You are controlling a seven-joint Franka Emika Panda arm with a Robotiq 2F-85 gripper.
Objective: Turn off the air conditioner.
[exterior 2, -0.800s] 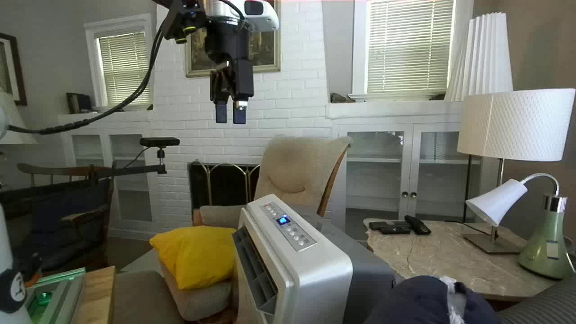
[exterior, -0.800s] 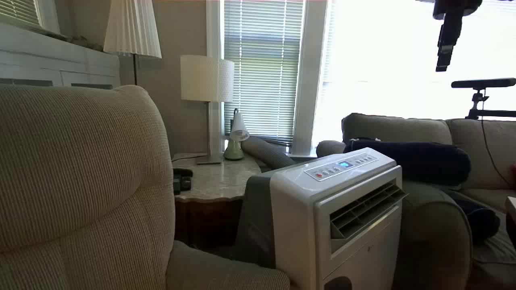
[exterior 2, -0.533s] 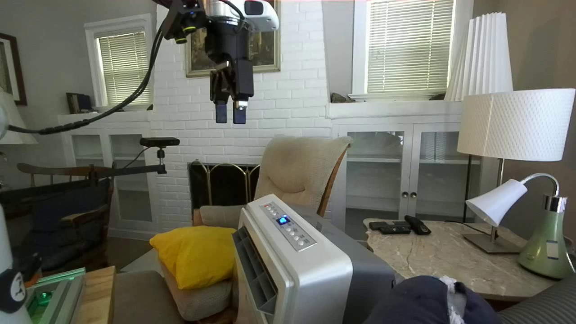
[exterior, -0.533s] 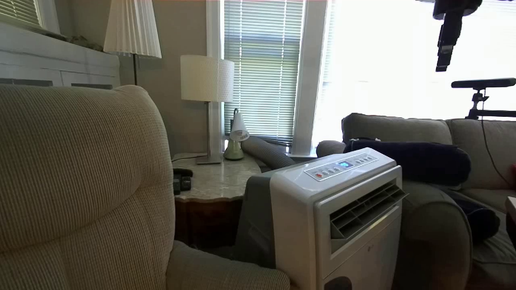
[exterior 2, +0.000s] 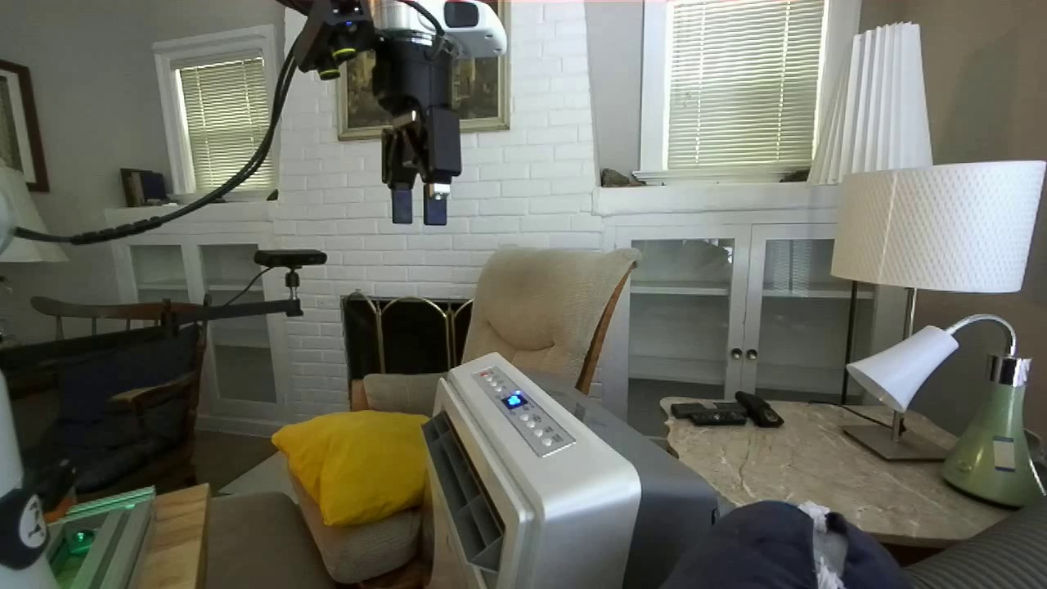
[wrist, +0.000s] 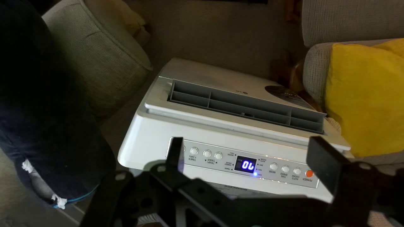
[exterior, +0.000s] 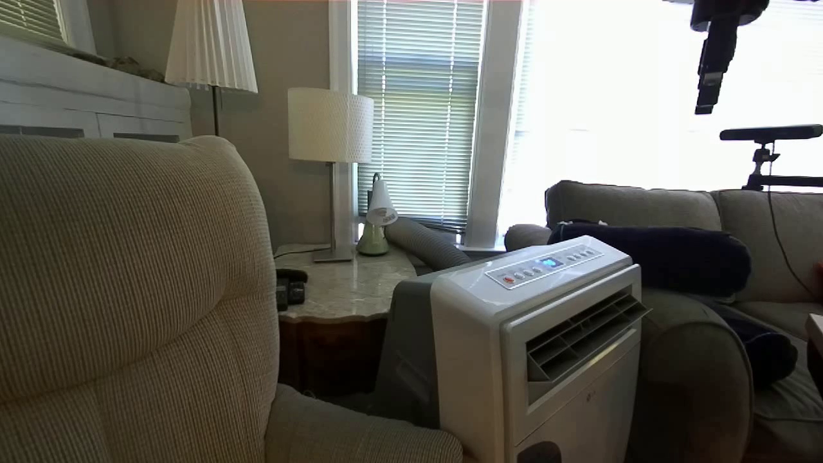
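The white air conditioner [exterior: 472, 360] stands in both exterior views [exterior 2: 572, 487] and fills the middle of the wrist view [wrist: 148, 138]. Its slanted control panel [wrist: 221, 164] faces up, with a display [wrist: 245, 165] lit in blue digits that stand upside down. The orange-red power button [wrist: 309, 173] is at the panel's right end in the wrist view, beside one of my fingers [wrist: 322, 160]. My gripper [exterior 2: 418, 206] is open and empty, high above the unit and apart from it. In an exterior view it hangs at the upper right [exterior: 706, 103].
A beige armchair [exterior: 128, 270] with a yellow pillow [exterior 2: 360, 462] stands beside the unit. A marble side table [exterior 2: 802, 458] bears lamps, remotes and a phone. A grey sofa [exterior: 681, 360] with a dark rolled bundle [exterior: 656, 257] is on the unit's other side. A camera [exterior 2: 290, 258] stands on a bar.
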